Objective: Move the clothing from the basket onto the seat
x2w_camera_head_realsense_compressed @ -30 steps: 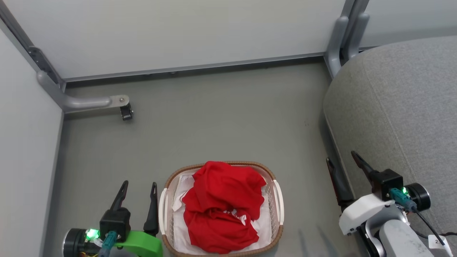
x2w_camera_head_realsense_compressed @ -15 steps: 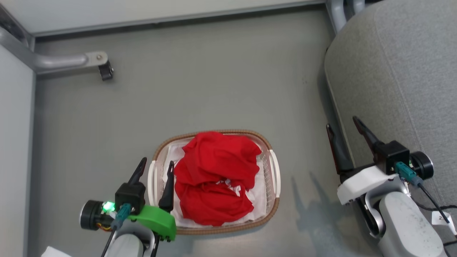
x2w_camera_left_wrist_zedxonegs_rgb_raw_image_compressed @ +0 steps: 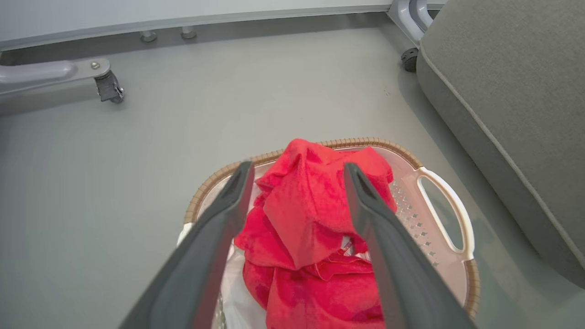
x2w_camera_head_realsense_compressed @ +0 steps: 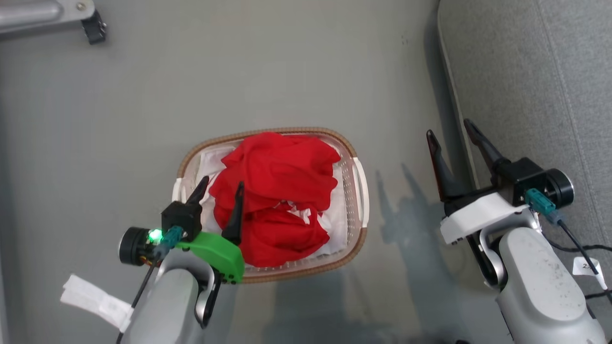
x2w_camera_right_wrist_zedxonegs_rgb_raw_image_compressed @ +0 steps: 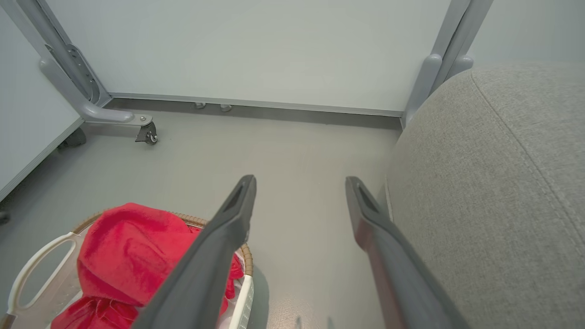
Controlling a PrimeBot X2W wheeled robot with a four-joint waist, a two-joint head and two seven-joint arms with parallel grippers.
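Note:
The red clothing (x2w_camera_head_realsense_compressed: 277, 191) lies heaped in the oval cream basket (x2w_camera_head_realsense_compressed: 359, 184) on the floor, with a bit of white trim showing among the folds. My left gripper (x2w_camera_head_realsense_compressed: 222, 182) hovers open over the basket's left part, its two fingers spread above the red heap (x2w_camera_left_wrist_zedxonegs_rgb_raw_image_compressed: 315, 228). My right gripper (x2w_camera_head_realsense_compressed: 449, 131) stands open between the basket and the grey seat (x2w_camera_head_realsense_compressed: 535, 86), holding nothing. From the right wrist, the clothing (x2w_camera_right_wrist_zedxonegs_rgb_raw_image_compressed: 128, 256) sits at lower left, with the seat (x2w_camera_right_wrist_zedxonegs_rgb_raw_image_compressed: 493, 183) to the right.
A grey metal frame leg with a black caster (x2w_camera_head_realsense_compressed: 93, 28) stands at the far left on the floor. A white paper tag (x2w_camera_head_realsense_compressed: 93, 298) hangs by my left forearm. Pale wall panels (x2w_camera_right_wrist_zedxonegs_rgb_raw_image_compressed: 251, 45) close off the far side.
The head camera has tilted further down, so everything shifted up the picture. My left gripper has moved right, from beside the basket to over its clothing. The right gripper has moved lower, still by the seat.

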